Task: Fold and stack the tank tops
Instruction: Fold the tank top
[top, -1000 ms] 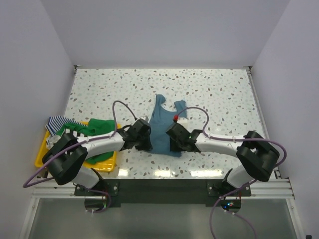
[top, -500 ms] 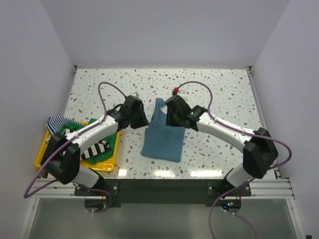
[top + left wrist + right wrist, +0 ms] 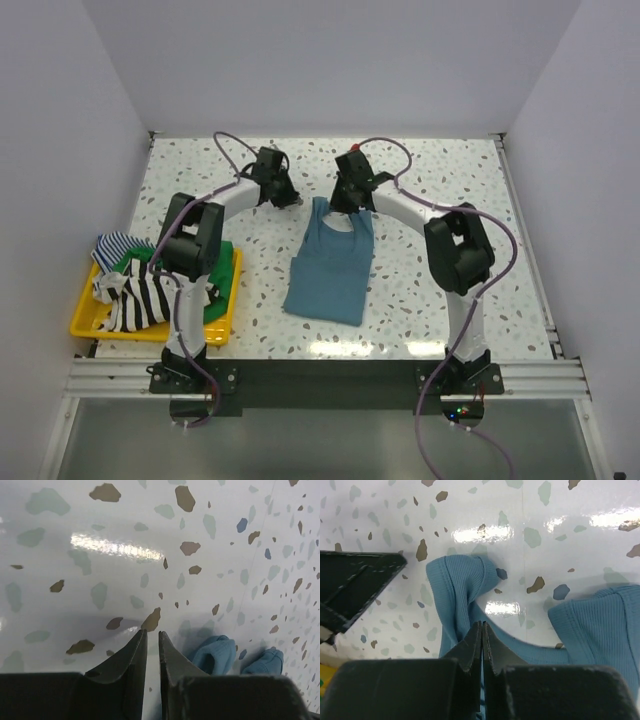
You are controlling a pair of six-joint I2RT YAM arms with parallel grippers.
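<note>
Change: both arms up from hem to far end of teal tank top (image 3: 330, 265) — fold likely starting.
Left gripper (image 3: 152, 632): narrow slit, empty, over bare table.
Right gripper (image 3: 482, 625): pressed together at strap (image 3: 455, 587) — hold on cloth unclear.

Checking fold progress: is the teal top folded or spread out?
Spread out: the top lies flat on the table, both straps showing at the far end, no fold seen.

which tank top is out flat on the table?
The teal top: it alone lies spread on the table. The black-and-white striped top and green top are heaped in the yellow tray.
</note>
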